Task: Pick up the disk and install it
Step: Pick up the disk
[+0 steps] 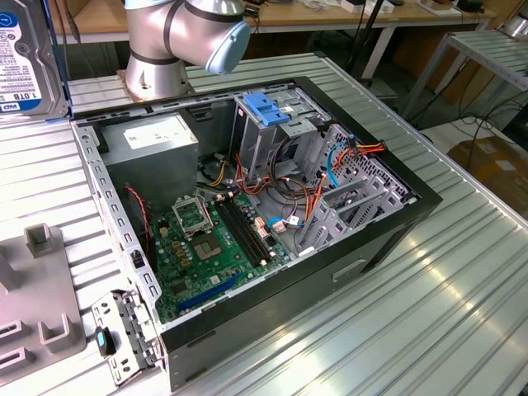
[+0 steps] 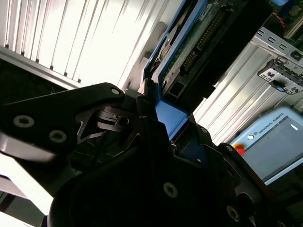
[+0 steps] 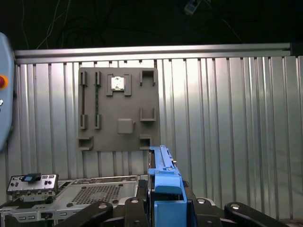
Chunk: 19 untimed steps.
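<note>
The pincer (image 3: 165, 210) has its black jaws pressed onto the disk (image 3: 163, 182), pinching it by the bright blue bracket. In the first wrist view the drive stands edge-on between them. In the exterior view the disk (image 1: 29, 58) sits at the upper left of the frame, label side showing, cut by the edge and well apart from the computer case.

Nearest, at the lower left of the exterior view, a grey fixture plate (image 1: 37, 305) with raised blocks lies on the ribbed metal bench (image 1: 429, 313). Just beside it, a perforated metal bracket (image 1: 124, 334) with a small blue tab sits against the case's near corner. A grey teach pendant (image 2: 274, 142) shows past the pincer in the second wrist view. Farther back, the arm's grey base (image 1: 157, 58) stands right behind the case, with wooden tables (image 1: 330, 16) beyond.

The black computer case (image 1: 280, 318) lies on its side, open upward. At its near end is the green motherboard (image 1: 202, 247) with black memory slots (image 1: 247, 231) and a processor socket (image 1: 191, 216). Behind that sits the grey power supply (image 1: 161, 144). At the far middle rises the tall metal drive cage (image 1: 264, 140), topped by a wide blue plate (image 1: 266, 107). Red and orange wires (image 1: 363, 150) and a thin blue cable (image 1: 334, 161) loop through the space just beside the cage, toward the exterior view's right.
</note>
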Each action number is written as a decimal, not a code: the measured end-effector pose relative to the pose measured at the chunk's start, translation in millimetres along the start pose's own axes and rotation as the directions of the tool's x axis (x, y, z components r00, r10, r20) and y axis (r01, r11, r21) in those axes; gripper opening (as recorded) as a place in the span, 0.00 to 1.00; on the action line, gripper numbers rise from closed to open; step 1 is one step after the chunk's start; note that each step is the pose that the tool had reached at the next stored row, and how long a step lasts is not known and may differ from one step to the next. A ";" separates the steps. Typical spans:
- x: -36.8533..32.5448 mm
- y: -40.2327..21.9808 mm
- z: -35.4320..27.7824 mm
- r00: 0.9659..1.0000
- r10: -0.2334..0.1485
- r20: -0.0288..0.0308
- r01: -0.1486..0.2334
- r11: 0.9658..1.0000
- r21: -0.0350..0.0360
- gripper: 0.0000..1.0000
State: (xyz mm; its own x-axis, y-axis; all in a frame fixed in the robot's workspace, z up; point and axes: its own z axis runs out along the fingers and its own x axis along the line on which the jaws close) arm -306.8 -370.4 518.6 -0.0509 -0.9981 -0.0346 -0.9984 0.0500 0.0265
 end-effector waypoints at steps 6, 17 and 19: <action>-0.2 -4.6 -0.1 1.000 0.000 0.000 0.000 1.000 0.000 0.37; -0.6 -12.5 -0.3 1.000 0.000 0.000 0.000 1.000 0.000 0.37; -0.7 -13.8 -0.4 1.000 0.000 0.000 0.000 1.000 0.000 0.37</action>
State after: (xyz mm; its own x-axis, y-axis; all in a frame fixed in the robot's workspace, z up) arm -292.9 -370.4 518.7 -0.0509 -0.9981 -0.0345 -0.9984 0.0500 0.0265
